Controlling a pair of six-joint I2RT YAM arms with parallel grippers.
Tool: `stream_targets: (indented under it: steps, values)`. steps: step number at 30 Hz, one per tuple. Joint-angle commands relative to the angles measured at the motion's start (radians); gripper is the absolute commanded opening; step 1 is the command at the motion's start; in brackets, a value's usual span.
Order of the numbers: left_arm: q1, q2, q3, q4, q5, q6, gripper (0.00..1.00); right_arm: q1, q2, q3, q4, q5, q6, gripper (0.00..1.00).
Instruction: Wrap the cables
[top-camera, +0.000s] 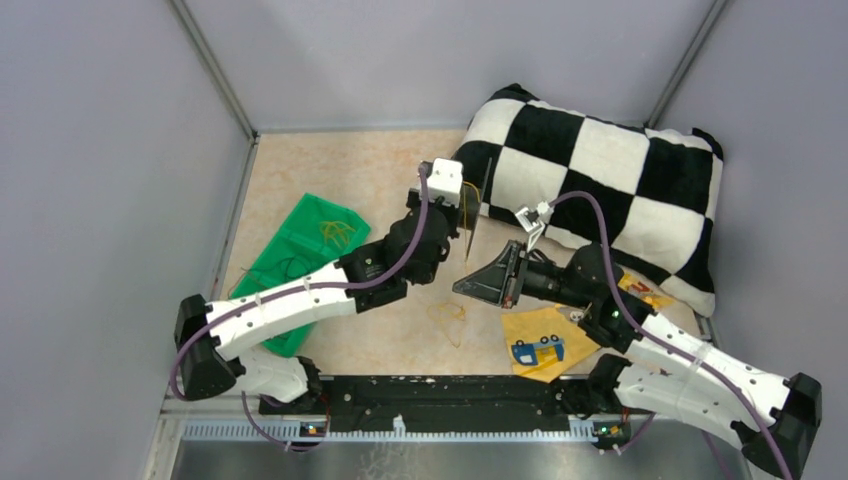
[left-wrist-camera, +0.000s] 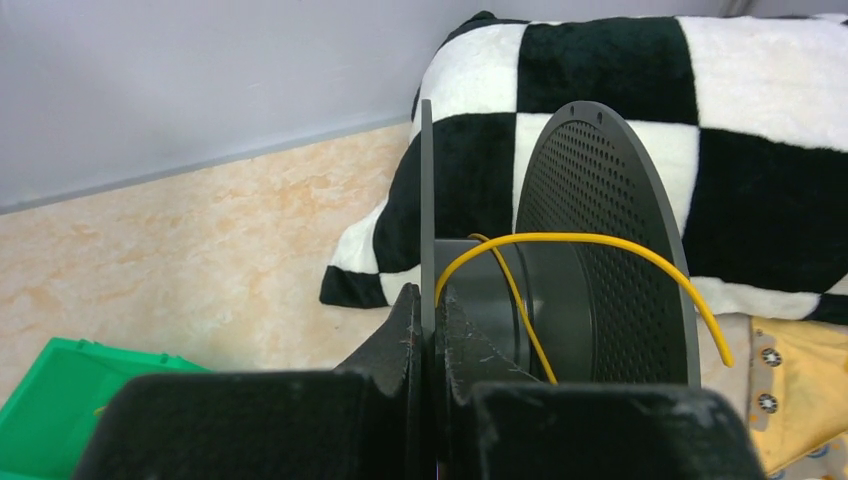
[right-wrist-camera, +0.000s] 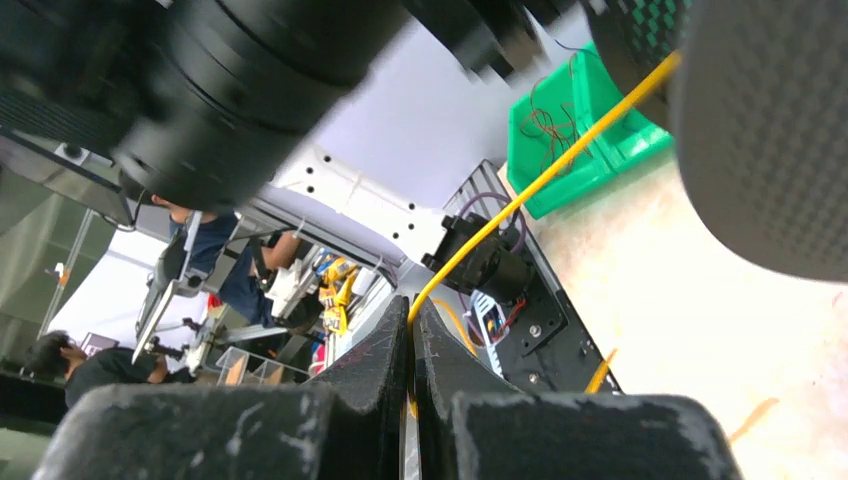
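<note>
A black spool (top-camera: 480, 205) hangs edge-on above the table's middle. My left gripper (top-camera: 468, 236) is shut on its thin near flange (left-wrist-camera: 427, 190); in the left wrist view the gripper (left-wrist-camera: 428, 295) pinches that flange, and the perforated far flange (left-wrist-camera: 610, 240) stands behind. A thin yellow cable (left-wrist-camera: 580, 240) arcs over the hub and off to the right. My right gripper (top-camera: 460, 286) sits just below the spool, and in the right wrist view the gripper (right-wrist-camera: 411, 305) is shut on the yellow cable (right-wrist-camera: 540, 180), which runs taut up toward the spool (right-wrist-camera: 770, 130).
A green bin (top-camera: 310, 240) holding more thin wires lies at the left. A loose yellow loop (top-camera: 447, 313) rests on the table in front. A black-and-white checkered pillow (top-camera: 600, 190) fills the back right. A yellow cloth (top-camera: 545, 340) lies under the right arm.
</note>
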Motion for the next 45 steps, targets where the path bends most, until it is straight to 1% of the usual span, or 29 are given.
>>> stream_targets:
  steps: [1,5,8,14,15,16,18,19,20,21,23,27,29,31,35,37,39,40,42,45]
  values:
    - [0.034,0.013,0.142,-0.067,0.03,-0.125,0.0,0.041,-0.048,-0.05,0.051,0.008,0.026,0.0]
    - [0.105,0.062,0.226,-0.218,0.122,-0.248,0.0,0.073,-0.046,-0.075,-0.002,0.044,0.017,0.0]
    - [0.116,0.074,0.23,-0.252,0.174,-0.297,0.0,0.078,-0.033,-0.096,-0.007,0.083,0.018,0.0]
    - [0.143,0.072,0.263,-0.359,0.308,-0.436,0.0,0.078,-0.053,-0.096,-0.088,0.299,-0.043,0.0]
    - [0.155,0.067,0.266,-0.377,0.334,-0.46,0.0,0.078,-0.061,-0.1,-0.095,0.333,-0.053,0.02]
    - [0.167,0.062,0.268,-0.39,0.356,-0.483,0.0,0.078,-0.065,-0.104,-0.105,0.361,-0.064,0.16]
    - [0.185,0.052,0.269,-0.407,0.371,-0.508,0.0,0.078,-0.059,-0.096,-0.142,0.382,-0.083,0.47]
    - [0.19,0.045,0.271,-0.409,0.372,-0.512,0.0,0.078,-0.054,-0.085,-0.163,0.382,-0.1,0.58]
    - [0.193,0.037,0.272,-0.407,0.369,-0.513,0.0,0.078,-0.05,-0.078,-0.182,0.375,-0.11,0.67]
    - [0.194,0.028,0.272,-0.4,0.368,-0.509,0.0,0.078,-0.051,-0.071,-0.197,0.372,-0.116,0.72]
    - [0.194,0.011,0.277,-0.382,0.365,-0.5,0.0,0.078,-0.068,-0.069,-0.214,0.379,-0.116,0.79]
    - [0.194,-0.017,0.301,-0.355,0.357,-0.456,0.0,0.078,-0.149,-0.077,-0.239,0.388,-0.129,0.84]
    - [0.194,-0.024,0.325,-0.362,0.337,-0.427,0.0,0.078,-0.199,-0.075,-0.249,0.36,-0.175,0.86]
    - [0.195,-0.03,0.353,-0.377,0.317,-0.406,0.0,0.078,-0.249,-0.066,-0.309,0.37,-0.222,0.87]
    - [0.196,-0.034,0.441,-0.401,0.309,-0.372,0.0,0.077,-0.366,-0.075,-0.447,0.506,-0.294,0.88]
    - [0.196,-0.009,0.514,-0.445,0.299,-0.358,0.0,0.077,-0.433,-0.103,-0.511,0.604,-0.294,0.88]
    - [0.196,0.003,0.565,-0.469,0.297,-0.348,0.0,0.078,-0.483,-0.16,-0.53,0.679,-0.283,0.88]
    - [0.196,0.004,0.58,-0.47,0.304,-0.344,0.0,0.077,-0.509,-0.2,-0.511,0.697,-0.275,0.88]
    - [0.196,-0.001,0.602,-0.466,0.321,-0.342,0.0,0.078,-0.552,-0.298,-0.397,0.672,-0.279,0.86]
    - [0.196,-0.015,0.628,-0.465,0.328,-0.34,0.0,0.077,-0.568,-0.464,-0.11,0.581,-0.302,0.82]
